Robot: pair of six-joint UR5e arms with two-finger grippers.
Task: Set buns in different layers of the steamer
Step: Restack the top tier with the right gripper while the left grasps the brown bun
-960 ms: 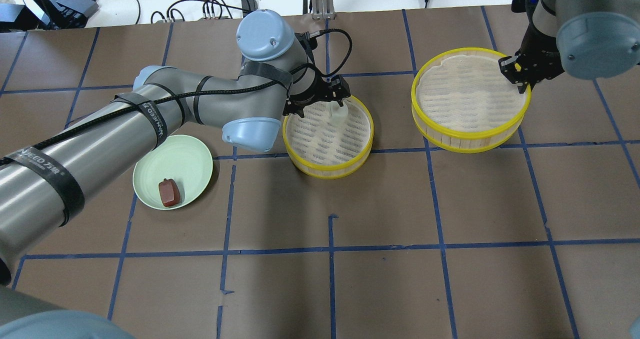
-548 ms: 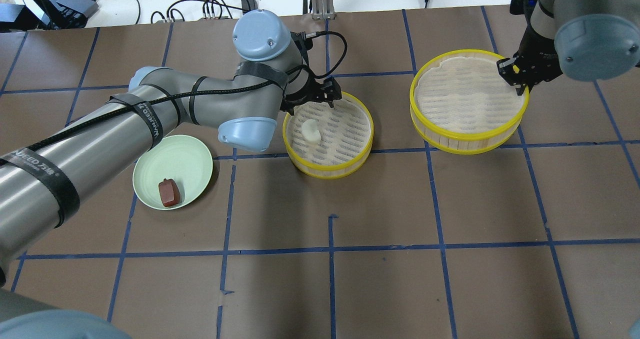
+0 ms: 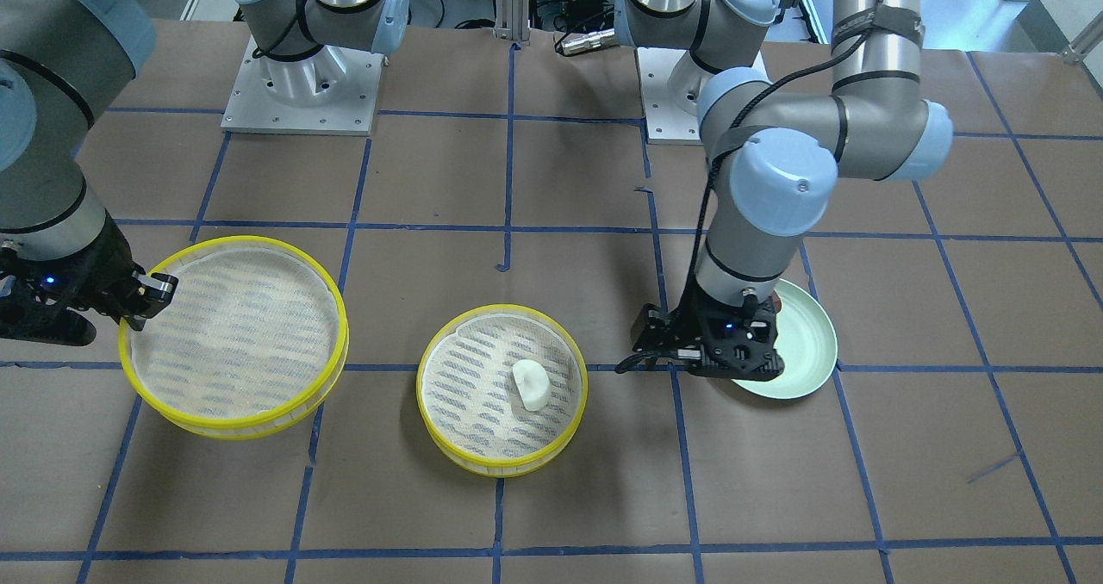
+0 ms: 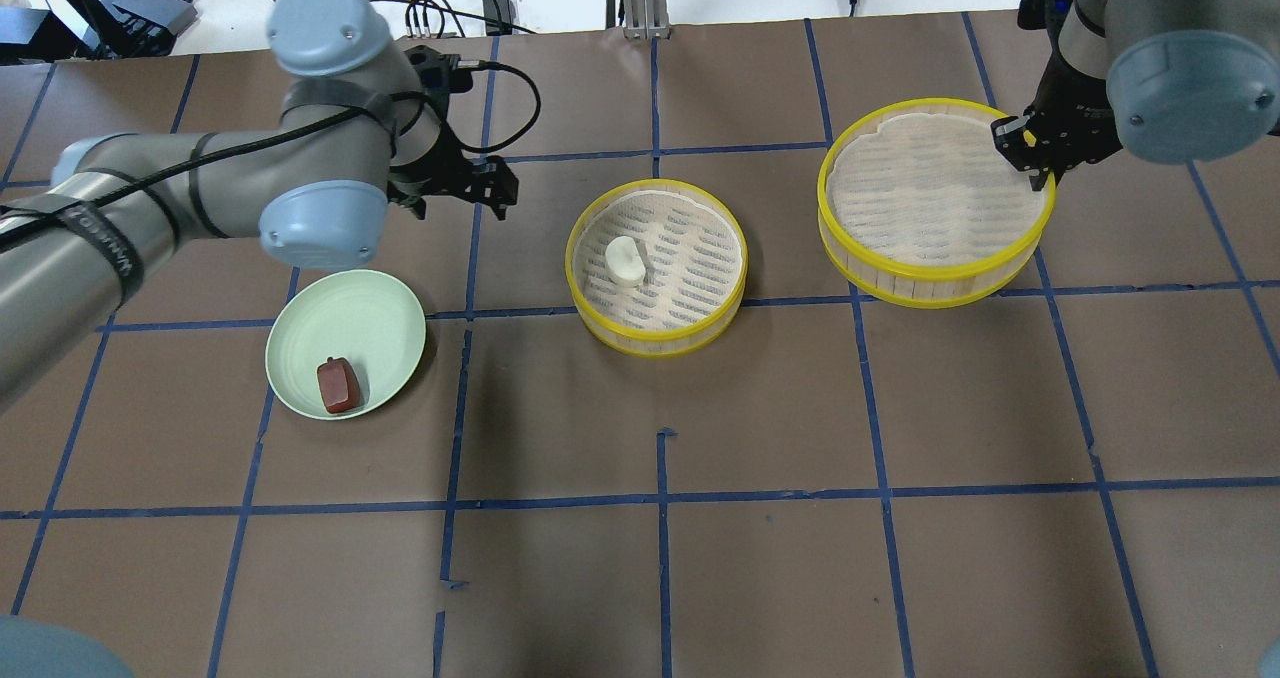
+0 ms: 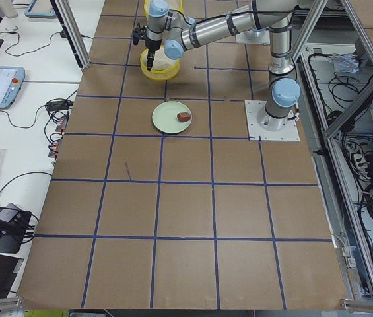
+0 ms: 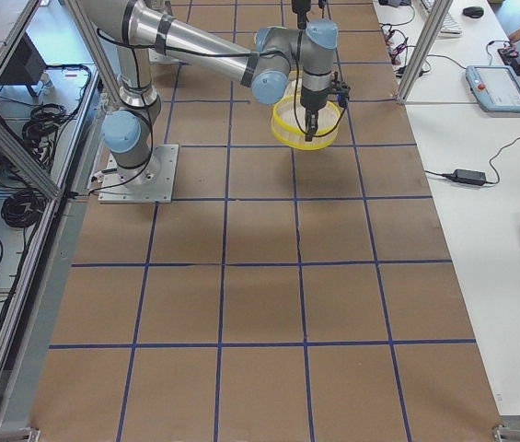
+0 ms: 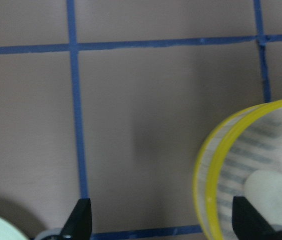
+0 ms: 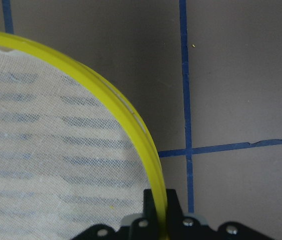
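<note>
Upper right, right jaws clamp the rim of the 2nd steamer tray (image 4: 935,193), holding it aside so the centre tray (image 4: 690,258) lies uncovered with the cream bun (image 4: 625,260) inside. Left jaws gape empty near the plate (image 4: 360,318) carrying the brown bun (image 4: 338,385), lower left.

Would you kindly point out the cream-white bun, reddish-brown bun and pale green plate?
cream-white bun (image 4: 625,260): overhead view, its top.
reddish-brown bun (image 4: 338,385): overhead view, its top.
pale green plate (image 4: 375,308): overhead view, bare inner surface.

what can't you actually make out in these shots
Front-facing view: the left tool hides nearly all of the reddish-brown bun on the green plate.
Left wrist view: the cream bun is partly hidden behind that tool at the bottom edge.
Right wrist view: most of the larger steamer tray runs off the left edge.
</note>
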